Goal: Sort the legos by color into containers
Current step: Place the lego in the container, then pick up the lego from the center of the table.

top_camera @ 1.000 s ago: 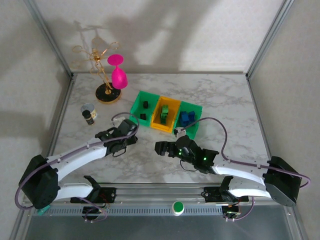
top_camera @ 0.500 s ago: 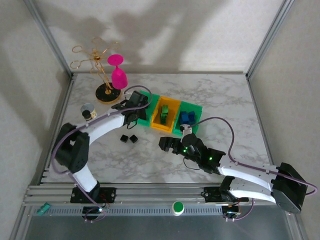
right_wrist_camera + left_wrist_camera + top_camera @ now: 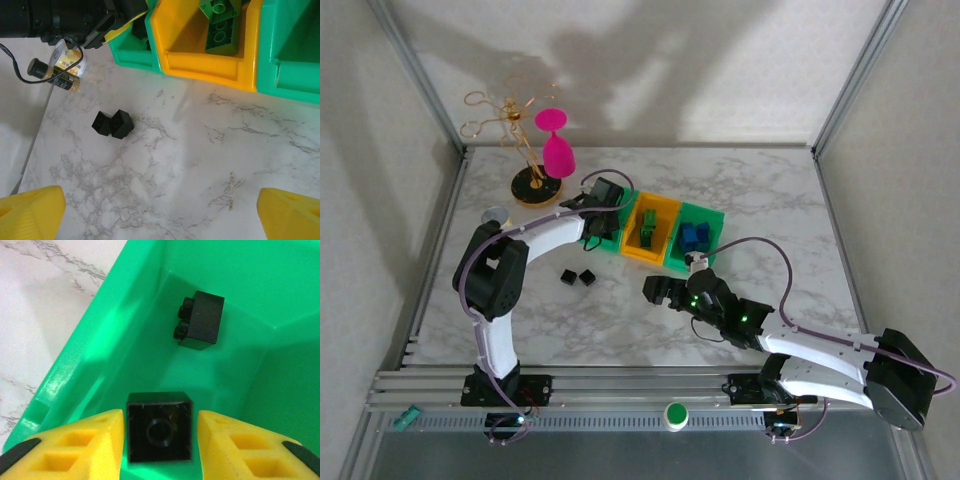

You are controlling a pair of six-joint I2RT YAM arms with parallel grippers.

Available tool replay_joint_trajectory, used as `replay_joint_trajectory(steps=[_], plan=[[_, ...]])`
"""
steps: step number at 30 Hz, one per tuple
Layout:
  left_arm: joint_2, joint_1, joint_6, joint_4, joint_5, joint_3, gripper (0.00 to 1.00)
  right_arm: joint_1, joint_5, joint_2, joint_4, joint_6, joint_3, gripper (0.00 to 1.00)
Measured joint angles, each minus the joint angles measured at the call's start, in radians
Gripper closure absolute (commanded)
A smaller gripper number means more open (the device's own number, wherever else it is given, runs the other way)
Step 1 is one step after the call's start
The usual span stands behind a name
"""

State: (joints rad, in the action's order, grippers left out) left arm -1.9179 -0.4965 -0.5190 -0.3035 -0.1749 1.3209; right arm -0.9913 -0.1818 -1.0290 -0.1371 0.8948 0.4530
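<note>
1. Nearest me: right gripper point(image 3: 160, 216), jaws spread wide, nothing held, over the table point(image 3: 210, 165).
2. Two black bricks point(image 3: 113, 123), touching, on the marble in front of the bins.
3. Left gripper point(image 3: 160, 440) inside the left green bin point(image 3: 100, 355), a black brick point(image 3: 160, 426) between its fingers. I cannot tell whether it is gripped.
4. Second black brick point(image 3: 201, 320), deeper in that bin.

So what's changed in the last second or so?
The left gripper swung from low over the near table out to the left green bin, where a black brick sits between its fingers; whether it is still gripped is unclear. The right gripper stayed open and almost in place. The two black bricks on the table did not move.
</note>
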Motion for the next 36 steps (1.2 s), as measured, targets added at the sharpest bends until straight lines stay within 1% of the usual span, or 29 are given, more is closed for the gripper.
replay_joint_trajectory(steps=[7,12,17,22,26,31,36], plan=[[0.019,0.001,0.001,-0.007,0.009,-0.001,0.55,0.003,0.001,-0.001,0.000,0.000,0.000,0.01],[0.139,0.001,0.000,-0.006,0.032,-0.039,0.55,0.003,0.004,-0.007,-0.001,0.000,0.000,0.01],[0.296,0.001,-0.011,0.008,0.053,-0.153,0.55,0.003,0.023,-0.037,-0.003,0.000,0.000,0.01],[0.392,-0.007,-0.036,0.005,0.057,-0.291,0.55,0.003,0.030,-0.064,-0.033,0.008,-0.003,0.01],[0.476,-0.031,-0.064,-0.011,0.056,-0.404,0.53,0.003,0.043,-0.093,-0.084,0.018,-0.016,0.01],[0.547,-0.068,-0.113,-0.014,0.048,-0.492,0.52,0.003,0.059,-0.145,-0.116,0.027,-0.025,0.01],[0.566,-0.098,-0.173,-0.011,0.047,-0.586,0.50,0.003,0.078,-0.149,-0.175,0.047,-0.046,0.01]])
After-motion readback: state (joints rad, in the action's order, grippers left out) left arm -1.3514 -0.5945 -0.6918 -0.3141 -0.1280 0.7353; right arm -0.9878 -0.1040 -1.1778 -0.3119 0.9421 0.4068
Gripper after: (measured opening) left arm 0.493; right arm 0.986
